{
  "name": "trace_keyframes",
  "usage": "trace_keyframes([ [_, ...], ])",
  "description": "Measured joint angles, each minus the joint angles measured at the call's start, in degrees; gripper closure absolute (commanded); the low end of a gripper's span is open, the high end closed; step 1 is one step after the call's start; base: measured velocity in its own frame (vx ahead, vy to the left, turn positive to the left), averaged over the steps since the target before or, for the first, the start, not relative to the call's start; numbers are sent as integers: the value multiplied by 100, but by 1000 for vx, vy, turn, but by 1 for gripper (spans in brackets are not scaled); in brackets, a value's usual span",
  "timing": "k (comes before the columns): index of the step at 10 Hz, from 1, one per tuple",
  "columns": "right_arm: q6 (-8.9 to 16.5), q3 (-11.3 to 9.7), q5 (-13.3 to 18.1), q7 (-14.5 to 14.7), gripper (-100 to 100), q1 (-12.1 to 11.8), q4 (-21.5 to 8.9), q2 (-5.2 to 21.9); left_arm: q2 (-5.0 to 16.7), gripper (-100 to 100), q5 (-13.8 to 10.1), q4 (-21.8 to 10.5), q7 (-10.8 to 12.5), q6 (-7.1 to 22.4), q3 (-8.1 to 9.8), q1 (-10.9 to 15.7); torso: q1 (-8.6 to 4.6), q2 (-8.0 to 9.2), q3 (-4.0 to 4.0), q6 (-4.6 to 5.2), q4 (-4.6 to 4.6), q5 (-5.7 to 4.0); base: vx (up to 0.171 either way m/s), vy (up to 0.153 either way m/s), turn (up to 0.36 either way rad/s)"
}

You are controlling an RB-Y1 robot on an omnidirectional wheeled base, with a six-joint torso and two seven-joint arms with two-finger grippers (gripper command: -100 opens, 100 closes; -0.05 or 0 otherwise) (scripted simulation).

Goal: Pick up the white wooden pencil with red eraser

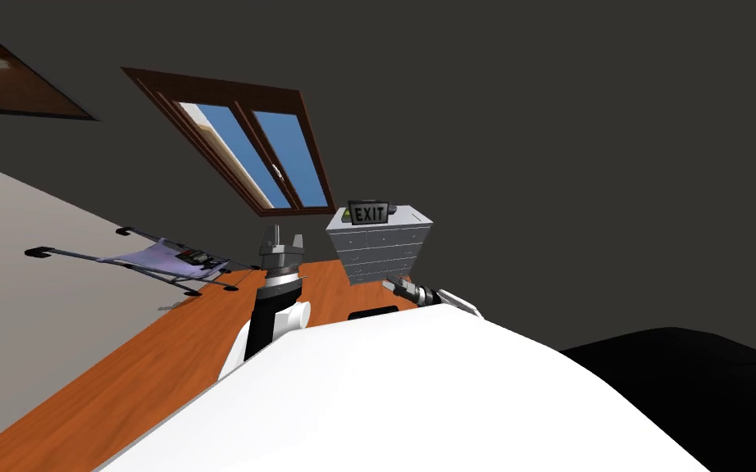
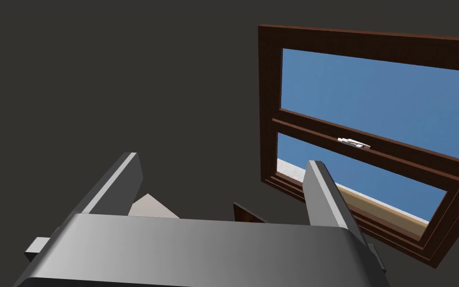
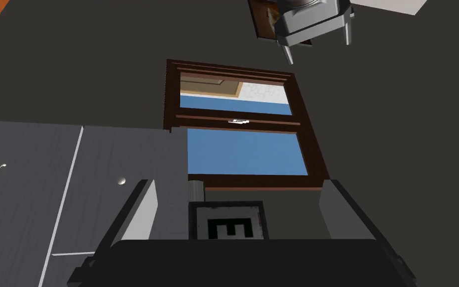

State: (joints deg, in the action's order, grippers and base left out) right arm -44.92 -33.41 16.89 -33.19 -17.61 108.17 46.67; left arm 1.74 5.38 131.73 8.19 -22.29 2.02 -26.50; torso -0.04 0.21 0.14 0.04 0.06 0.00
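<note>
Ahead of me the dresser [image 1: 379,244] stands on the floor [image 1: 122,385] against the wall [image 1: 573,123], a sign [image 1: 368,213] on top. The window [image 1: 255,147] is behind, to its left; a rack [image 1: 163,258] stands further left. My left gripper [image 1: 283,238] hangs between rack and dresser.

I read a grained orange wooden floor [image 1: 122,385], a dark brown wooden window frame [image 2: 268,99], and a matt grey wood-grained chest of drawers [image 3: 24,199].

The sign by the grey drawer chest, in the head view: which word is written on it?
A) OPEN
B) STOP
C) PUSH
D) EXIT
D: the sign, at the top of the grey drawer chest, bears the dark letters EXIT on a light grey ground.
</note>
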Motion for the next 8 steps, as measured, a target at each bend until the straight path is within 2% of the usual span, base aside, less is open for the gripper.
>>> trace_keyframes([
  [1, -25, -20, 7, -29, -100, 5, -26, 123, 0, 0, 0, 0, 0, 0, 0, -1, -5, -5, -2, 2, -1, -1, -42, 42, 254],
  [3, -244, -197, 59, -190, -100, 32, -352, 501, 0, 0, 0, 0, 0, 0, 0, 0, -1, 0, 0, 2, 0, 0, -30, 23, 27],
  [4, -233, -242, 81, -224, -100, 65, -366, 598, 0, 0, 0, 0, 0, 0, 1, -1, -6, -7, -3, 2, -1, -1, -28, 26, 180],
  [6, -250, -452, 151, -409, -100, 84, -516, 978, 0, 0, 0, 0, 0, 0, 0, 0, -4, -4, -2, 1, -1, 0, -41, 28, 176],
  [7, -349, -615, 200, -491, -100, 127, -675, 1142, 0, 0, 0, 0, 0, 0, 0, 0, -2, 1, 0, -2, 0, -1, -33, 23, 147],
  [8, -397, -688, 210, -587, -100, 166, -785, 1347, 0, 0, 0, 0, 0, 0, 0, 0, -6, -3, -1, 1, 0, 0, -5, 9, 6],
])
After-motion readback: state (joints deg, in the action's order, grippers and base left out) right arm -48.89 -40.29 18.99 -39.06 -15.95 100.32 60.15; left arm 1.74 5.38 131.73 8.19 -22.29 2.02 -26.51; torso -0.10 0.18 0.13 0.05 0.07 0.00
